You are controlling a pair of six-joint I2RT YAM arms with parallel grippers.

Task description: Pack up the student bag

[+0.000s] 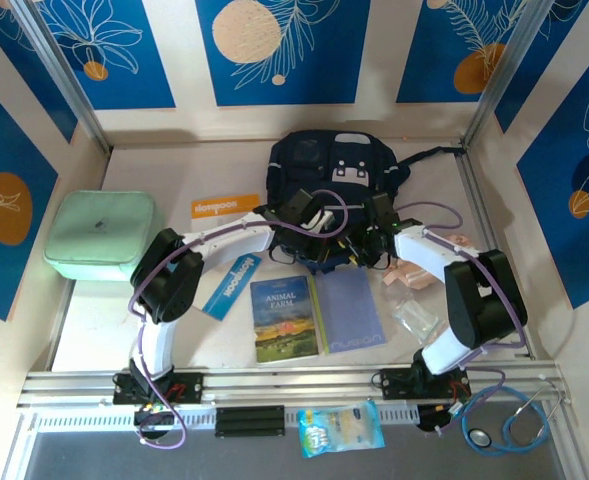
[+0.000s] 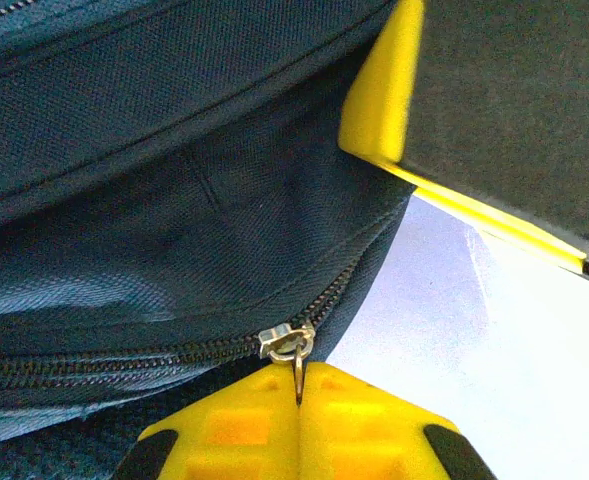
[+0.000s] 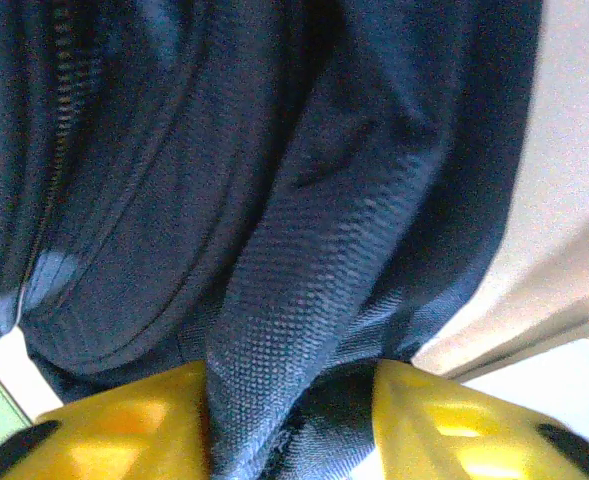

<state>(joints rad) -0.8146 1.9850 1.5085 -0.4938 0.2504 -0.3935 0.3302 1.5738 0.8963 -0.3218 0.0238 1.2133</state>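
Left wrist: left fingers [image 2: 259,425] clamp student bag's [image 2: 174,230] metal zipper pull [image 2: 297,352]; right fingers [image 3: 124,425] pinch woven fabric.

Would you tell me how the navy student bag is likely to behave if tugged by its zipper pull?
Probably floppy: fabric of the student bag bunches between the fingers of the right gripper. The small zipper pull, pinched by the shut left gripper, may slip. Lying flat, it likely drags, not tips.

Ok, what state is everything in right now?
Student bag: lying flat, teeth meshed left of the zipper pull.
Left gripper: shut on the zipper pull.
Right gripper: bag fabric between its fingers, grip unclear.
Animal Farm book: closed.
Notebook: closed.
Mint case: closed.
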